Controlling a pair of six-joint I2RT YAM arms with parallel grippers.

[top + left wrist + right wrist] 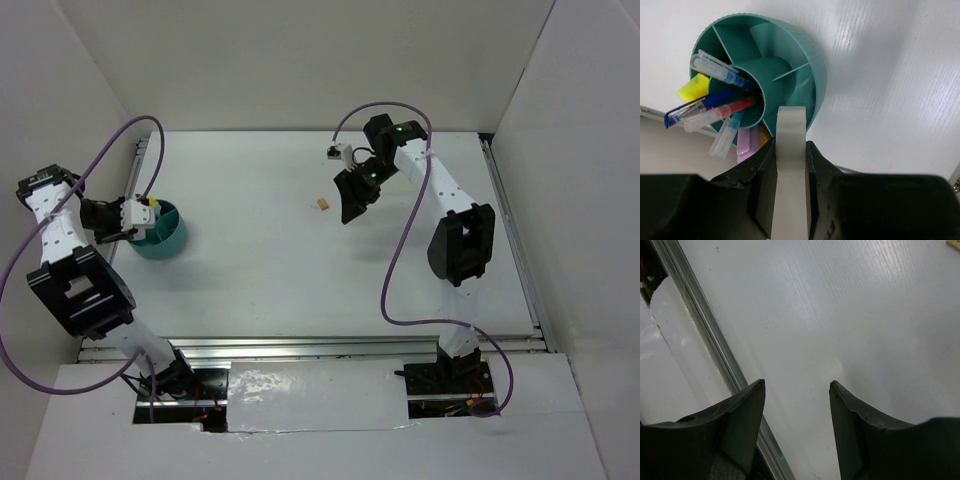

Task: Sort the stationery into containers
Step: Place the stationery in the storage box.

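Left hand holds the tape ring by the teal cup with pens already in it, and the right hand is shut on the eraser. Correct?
Not quite. The right hand is open and empty, as the right wrist view shows; the eraser lies on the table, apart from it. The left hand does hold the tape ring by the teal cup.

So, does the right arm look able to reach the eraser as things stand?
Probably yes: the eraser lies alone on the table close beside the right gripper, whose jaws stand open and empty, and nothing sits between them.
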